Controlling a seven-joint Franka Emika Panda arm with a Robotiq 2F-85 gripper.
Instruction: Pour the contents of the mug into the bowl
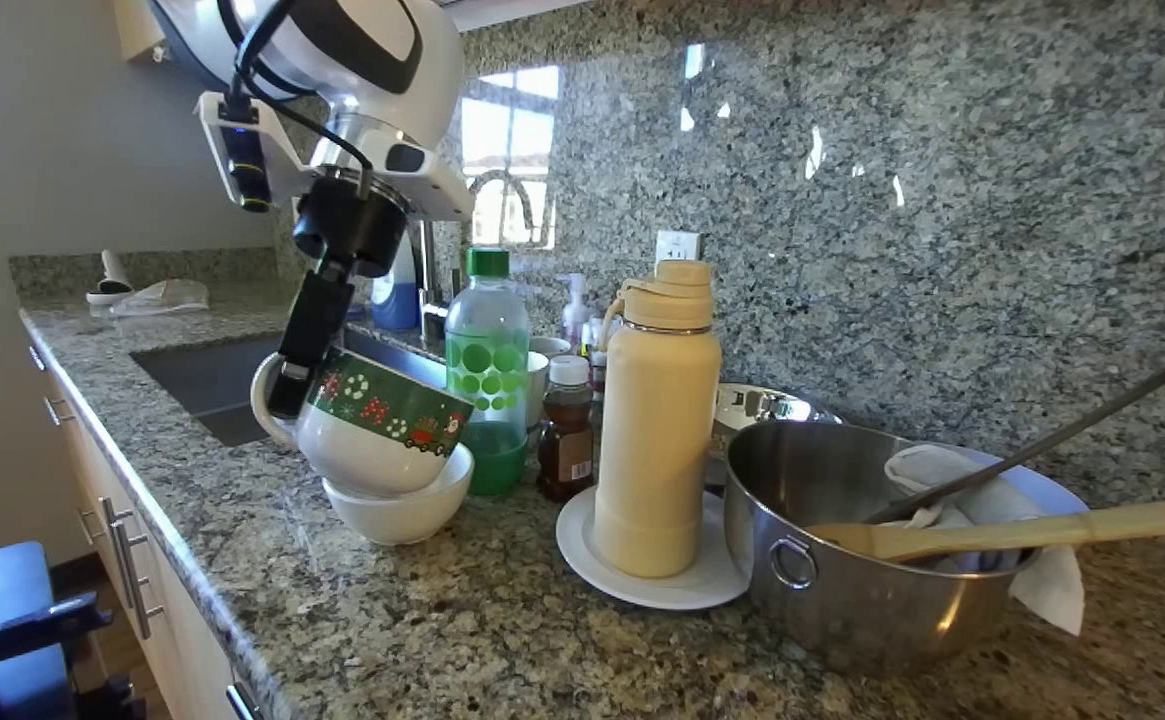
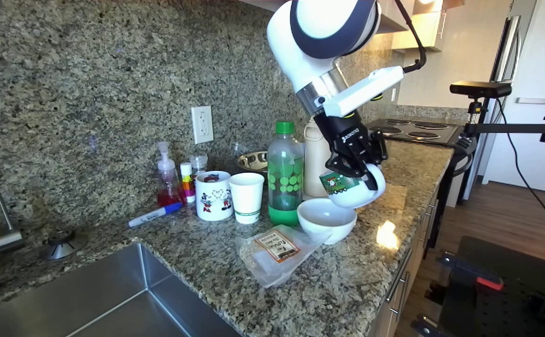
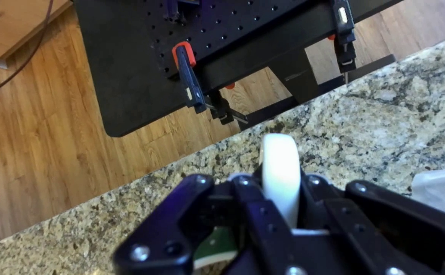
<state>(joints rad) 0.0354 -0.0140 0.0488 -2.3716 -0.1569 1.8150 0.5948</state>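
Note:
The mug (image 1: 382, 425), white with a green patterned band, is held tilted above the bowl (image 1: 404, 518). In an exterior view its opening tips to the right; it is also seen tilted in an exterior view (image 2: 354, 194). The small white bowl (image 2: 327, 225) stands upright on the counter, below and beside the mug. Whether the two touch I cannot tell. My gripper (image 1: 292, 388) is shut on the mug's white handle, which stands between the fingers in the wrist view (image 3: 281, 168). The mug's contents are hidden. The bowl is not visible in the wrist view.
A green-capped bottle (image 2: 285, 182) and a plastic bag (image 2: 277, 252) are close to the bowl. A tall cream bottle (image 1: 657, 430) on a plate (image 1: 582, 560) and a steel pot (image 1: 872, 610) with utensils stand farther along. A sink (image 2: 94, 299) and the counter edge (image 3: 184, 162) are near.

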